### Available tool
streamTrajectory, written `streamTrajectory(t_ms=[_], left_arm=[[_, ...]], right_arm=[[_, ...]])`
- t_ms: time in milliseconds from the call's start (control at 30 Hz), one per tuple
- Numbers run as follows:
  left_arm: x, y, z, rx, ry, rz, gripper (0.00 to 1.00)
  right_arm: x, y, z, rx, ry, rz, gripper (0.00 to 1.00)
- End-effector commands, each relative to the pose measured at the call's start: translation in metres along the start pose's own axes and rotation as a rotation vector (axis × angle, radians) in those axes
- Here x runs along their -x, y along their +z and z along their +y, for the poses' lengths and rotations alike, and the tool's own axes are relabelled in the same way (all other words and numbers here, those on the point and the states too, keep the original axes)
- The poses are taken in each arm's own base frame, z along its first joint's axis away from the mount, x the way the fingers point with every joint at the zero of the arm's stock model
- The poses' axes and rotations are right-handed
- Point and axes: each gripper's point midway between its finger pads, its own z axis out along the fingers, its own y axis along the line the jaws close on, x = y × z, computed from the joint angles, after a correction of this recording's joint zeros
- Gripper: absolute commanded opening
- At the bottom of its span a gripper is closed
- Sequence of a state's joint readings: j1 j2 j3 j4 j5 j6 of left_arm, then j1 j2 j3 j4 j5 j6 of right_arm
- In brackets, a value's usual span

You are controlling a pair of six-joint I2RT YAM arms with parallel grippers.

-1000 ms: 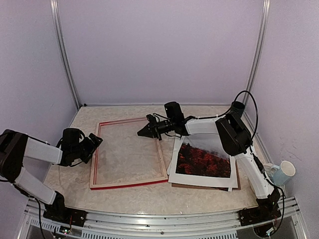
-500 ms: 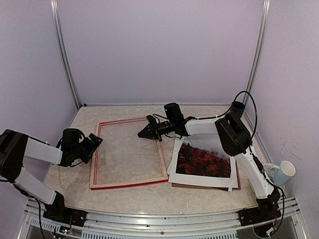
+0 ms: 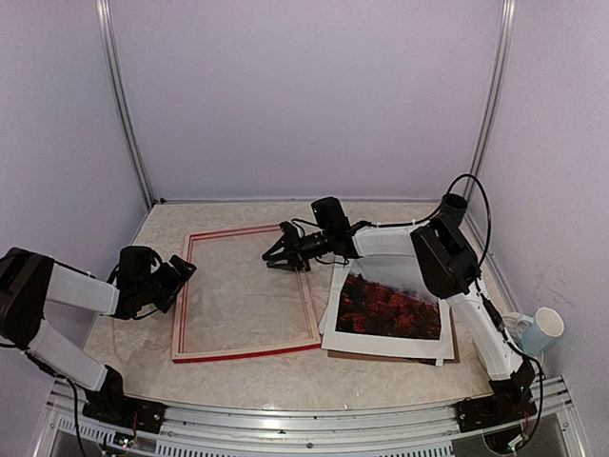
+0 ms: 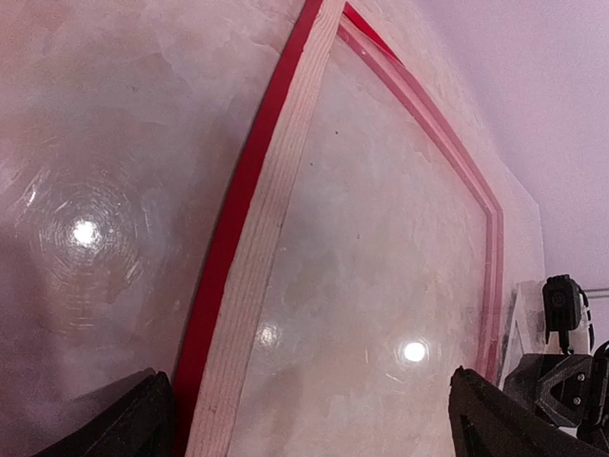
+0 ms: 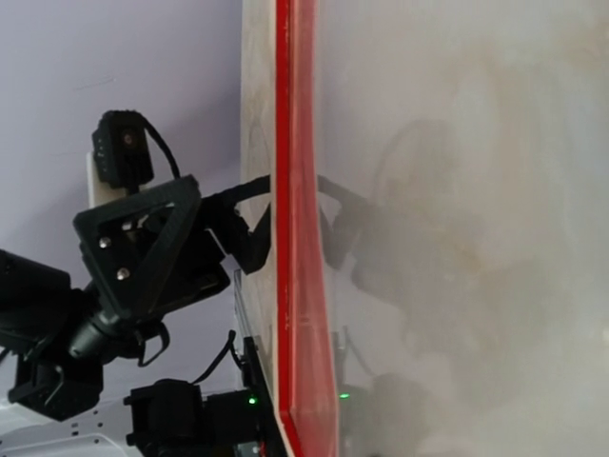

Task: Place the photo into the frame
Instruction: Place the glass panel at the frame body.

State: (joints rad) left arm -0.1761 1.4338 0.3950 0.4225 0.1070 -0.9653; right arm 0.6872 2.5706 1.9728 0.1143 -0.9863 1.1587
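Observation:
The red frame (image 3: 245,352) lies flat on the table's left half, its glass showing the marbled top through it. The photo (image 3: 390,305) of red-orange trees rests face up to its right, on a stack of sheets. My right gripper (image 3: 277,254) reaches over the frame's far right corner with its fingers parted and nothing between them. In the right wrist view the frame's red edge (image 5: 300,238) shows, not the right gripper's own fingers. My left gripper (image 3: 178,272) is wide open at the frame's left rail (image 4: 276,209), which runs between its fingertips (image 4: 133,424).
Under the photo lie white sheets (image 3: 381,345) and a brown panel (image 3: 392,358). A pale mug (image 3: 542,330) stands at the table's right side by the right arm's base. Metal posts and lilac walls close off the back and sides.
My right gripper's fingers have gone from shut to parted above the frame's far right corner. The left arm, frame and photo have not moved.

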Motion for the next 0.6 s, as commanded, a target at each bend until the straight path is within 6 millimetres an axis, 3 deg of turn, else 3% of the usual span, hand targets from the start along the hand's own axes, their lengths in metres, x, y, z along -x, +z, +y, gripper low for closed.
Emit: streamTrajectory(t_ms=[0,567], left_arm=[[-0.0140,0.0013,-0.0083,-0.049,-0.003,0.058,0.99],[-0.0137,0.0010,-0.0076,-0.046,-0.001,0.055,0.99]], right_arm=[[-0.0045,0.0123,-0.0061,-0.037,-0.028,0.008,0.33],[0.0009,0.0070,-0.0035,-0.126,-0.073,-0.012,0.51]])
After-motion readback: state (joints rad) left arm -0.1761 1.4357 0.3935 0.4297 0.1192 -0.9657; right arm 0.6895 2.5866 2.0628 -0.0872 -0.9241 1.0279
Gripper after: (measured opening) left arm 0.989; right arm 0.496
